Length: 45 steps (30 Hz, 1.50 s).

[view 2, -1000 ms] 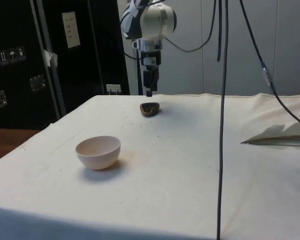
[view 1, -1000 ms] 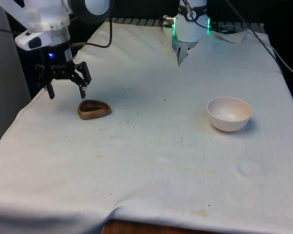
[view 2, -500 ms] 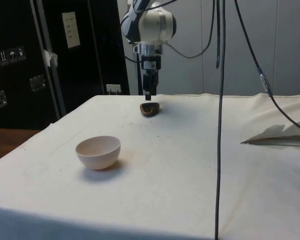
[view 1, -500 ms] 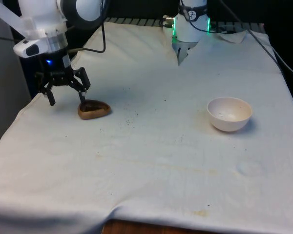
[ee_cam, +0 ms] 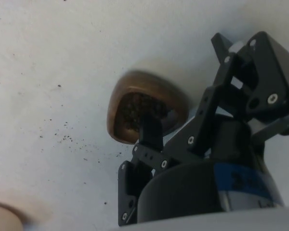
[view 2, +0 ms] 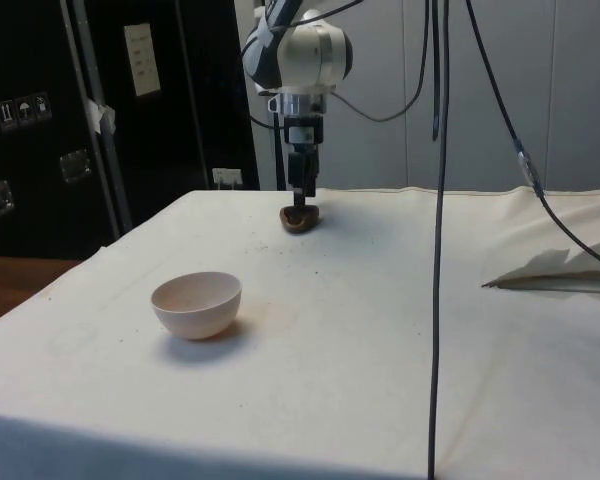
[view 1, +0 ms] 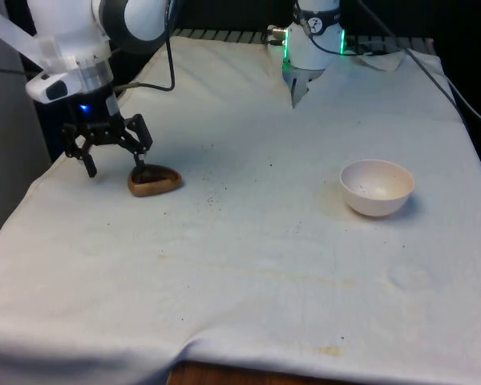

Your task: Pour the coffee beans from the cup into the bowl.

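Worktop [view 1: 248, 265]: covered by a white cloth, with faint stains and small dark specks scattered near the cup.

Bowl [view 1: 377, 187]: white, upright, well apart from the cup; nearer the worktop's edge on the front view's right. In the side view the bowl [view 2: 196, 304] stands nearest the camera.

Cup [view 1: 154, 180]: brown, squat, with a rounded three-cornered rim; it sits upright on the cloth close to the worktop's edge on the front view's left. Its long axis runs roughly across the worktop, the narrower end towards the bowl's side. Dark coffee beans [ee_cam: 139, 109] fill its inside in the wrist view.

Pincer [view 1: 115, 166]: black, fingers spread apart, pointing down at the cup. One finger [ee_cam: 150, 131] reaches into the cup's mouth over the beans; the other finger [view 1: 89, 164] hangs outside, towards the worktop's edge. Whether a finger touches the rim cannot be told.

Side view: the pincer [view 2: 300, 200] stands straight above the cup [view 2: 300, 217] at the far part of the worktop.
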Motion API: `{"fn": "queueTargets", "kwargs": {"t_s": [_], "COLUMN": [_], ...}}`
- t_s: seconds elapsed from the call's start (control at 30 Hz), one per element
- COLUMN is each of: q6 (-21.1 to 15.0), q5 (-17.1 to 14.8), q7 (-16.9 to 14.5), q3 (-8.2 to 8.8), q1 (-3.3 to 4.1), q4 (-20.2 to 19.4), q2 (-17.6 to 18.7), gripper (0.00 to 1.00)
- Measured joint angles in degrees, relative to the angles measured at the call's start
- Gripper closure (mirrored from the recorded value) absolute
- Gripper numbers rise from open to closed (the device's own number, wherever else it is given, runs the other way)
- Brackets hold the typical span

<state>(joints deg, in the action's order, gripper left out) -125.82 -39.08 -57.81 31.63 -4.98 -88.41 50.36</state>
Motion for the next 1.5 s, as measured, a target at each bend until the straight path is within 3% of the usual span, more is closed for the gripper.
{"fn": "queueTargets", "kwargs": {"t_s": [0.3, 0.83, 1.5], "q6": [0.4, 0.97, 1.03], "q5": [-0.11, -0.29, -0.29], "q7": [0.17, -0.69, -0.34], "q3": [0.23, 1.2, 1.2], "q1": [0.0, -0.69, 0.52], "q4": [1.26, 3.09, 2.69], "q2": [1.32, 2.64, 2.69], "gripper": [0.0, 0.0, 0.0]}}
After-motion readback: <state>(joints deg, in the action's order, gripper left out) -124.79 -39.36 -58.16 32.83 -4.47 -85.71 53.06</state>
